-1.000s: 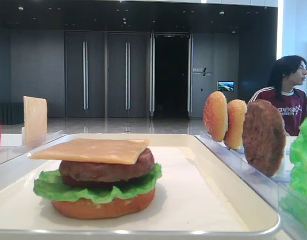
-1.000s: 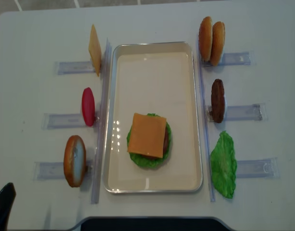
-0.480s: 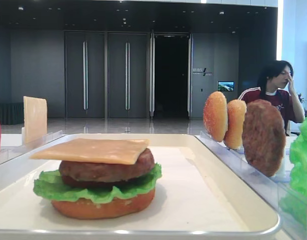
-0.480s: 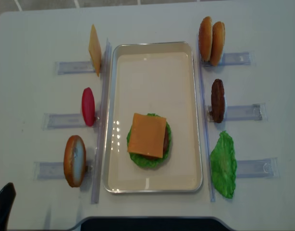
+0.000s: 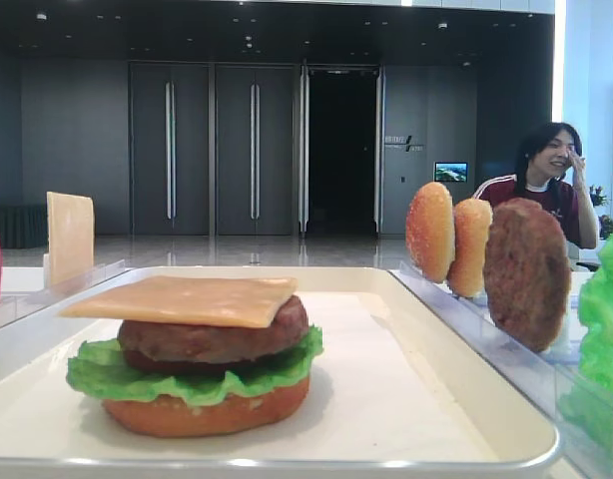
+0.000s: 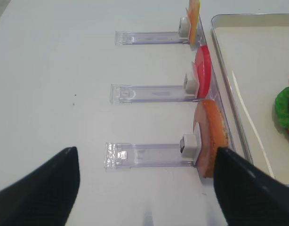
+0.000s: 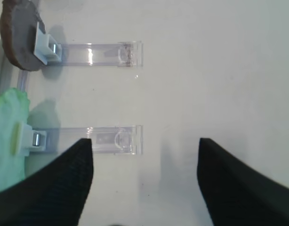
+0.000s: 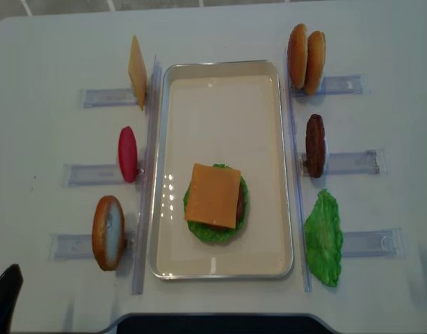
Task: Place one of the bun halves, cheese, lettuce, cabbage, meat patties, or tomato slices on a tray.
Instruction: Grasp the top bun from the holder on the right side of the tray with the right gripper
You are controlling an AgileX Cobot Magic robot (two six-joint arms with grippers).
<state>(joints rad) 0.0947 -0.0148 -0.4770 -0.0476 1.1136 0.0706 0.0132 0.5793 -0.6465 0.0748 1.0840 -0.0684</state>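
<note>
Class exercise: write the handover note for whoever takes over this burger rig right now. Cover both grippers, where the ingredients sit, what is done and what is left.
Left gripper: open, empty, over the table beside the left racks.
Right gripper: open, empty, above the rack by the spare lettuce.
On the tray: bottom bun, lettuce, patty, cheese on top.
In the racks: two bun halves, one meat patty, a cheese slice, a tomato slice, another bun.
Left: probably a bun top on the stack.

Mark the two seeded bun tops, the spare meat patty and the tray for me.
bun tops [image 8: 305,58], overhead view, where the upright pair meet.
spare meat patty [image 8: 315,145], overhead view, middle of its upper edge.
tray [image 8: 220,66], overhead view, far rim.
</note>
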